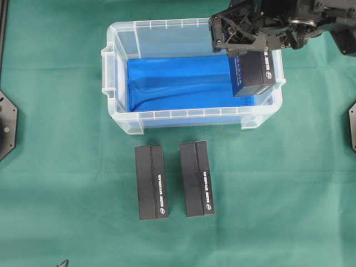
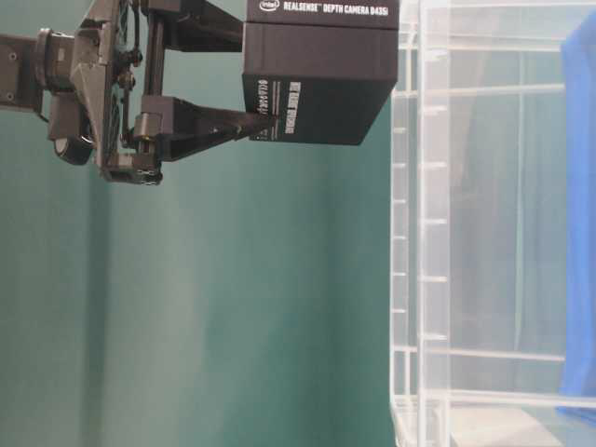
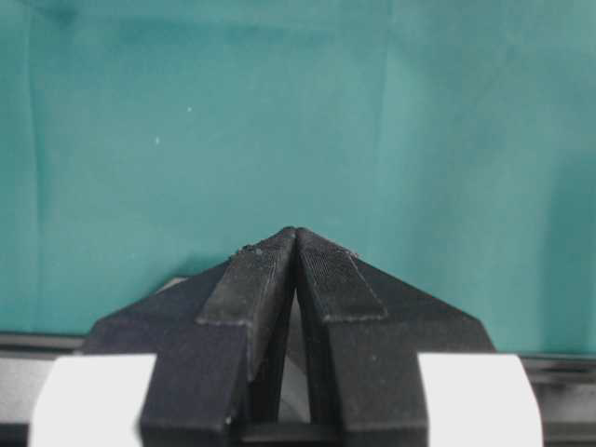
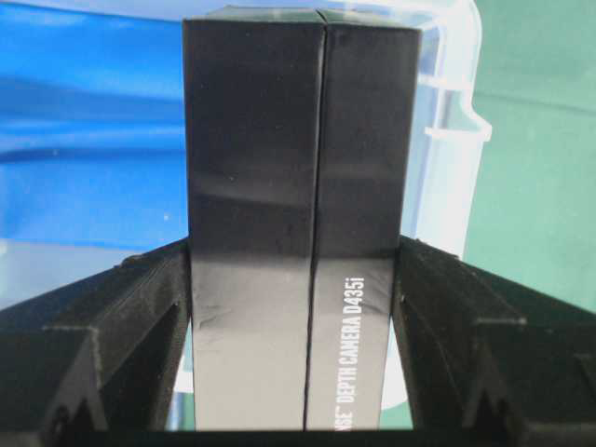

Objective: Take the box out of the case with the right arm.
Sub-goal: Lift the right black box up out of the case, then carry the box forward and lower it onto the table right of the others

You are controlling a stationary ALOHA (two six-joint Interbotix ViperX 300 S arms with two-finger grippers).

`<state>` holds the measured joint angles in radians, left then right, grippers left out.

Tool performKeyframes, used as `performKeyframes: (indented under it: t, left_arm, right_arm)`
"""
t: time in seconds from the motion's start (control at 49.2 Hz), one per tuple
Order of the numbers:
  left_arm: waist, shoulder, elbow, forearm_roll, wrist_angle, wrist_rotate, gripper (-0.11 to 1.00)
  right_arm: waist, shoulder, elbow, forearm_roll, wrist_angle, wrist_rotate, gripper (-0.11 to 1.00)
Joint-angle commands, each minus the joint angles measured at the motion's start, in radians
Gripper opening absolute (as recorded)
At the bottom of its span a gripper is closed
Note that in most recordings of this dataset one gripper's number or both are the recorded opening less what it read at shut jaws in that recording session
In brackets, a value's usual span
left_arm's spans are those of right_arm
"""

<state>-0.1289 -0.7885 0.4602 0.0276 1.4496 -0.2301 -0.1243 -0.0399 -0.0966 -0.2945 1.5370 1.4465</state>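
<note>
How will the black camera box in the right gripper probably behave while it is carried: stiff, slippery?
The black camera box likely stays stiff: its faces look flat between the right gripper's fingers. Its smooth, slightly glossy surface may slip. Being long, it could tilt.

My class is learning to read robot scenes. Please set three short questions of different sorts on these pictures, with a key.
1. True or false: the right gripper is shut on a black cardboard box.
2. How many black boxes lie on the green cloth outside the clear plastic case?
3. The left gripper is: A open, B shut, C holding a box.

Key: 1 true; 2 two; 3 B.
</note>
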Motion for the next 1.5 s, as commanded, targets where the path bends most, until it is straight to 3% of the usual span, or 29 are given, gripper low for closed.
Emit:
performKeyframes:
  t: [0.0, 0.345, 0.833, 1.137, 1.3, 1.483]
  left_arm:
    - [0.003, 0.002, -0.011, 0.002, -0.005, 0.0, 0.0]
    - [0.003, 0.002, -0.008, 0.003, -0.003, 0.002, 0.0]
    - [0.003, 0.002, -0.003, 0.003, -0.005, 0.002, 0.0]
    - [0.003, 0.002, -0.003, 0.003, -0.005, -0.002, 0.0]
    - [0.003, 0.003, -0.003, 0.003, -0.005, -0.002, 0.0]
    - [0.003, 0.005, -0.003, 0.002, -0.005, -0.002, 0.0]
  right_arm:
    - [0.006, -0.031, -0.026, -0.006, 0.002, 0.002, 0.65]
    - [0.058, -0.032, -0.028, -0.002, 0.005, 0.037, 0.65]
    - [0.29, -0.032, -0.028, 0.003, 0.115, 0.285, 0.65]
    - [0.431, -0.028, -0.026, 0.012, 0.126, 0.437, 0.65]
    - [0.468, -0.026, -0.028, 0.014, 0.126, 0.48, 0.65]
    - [0.471, -0.023, -0.028, 0.015, 0.126, 0.483, 0.65]
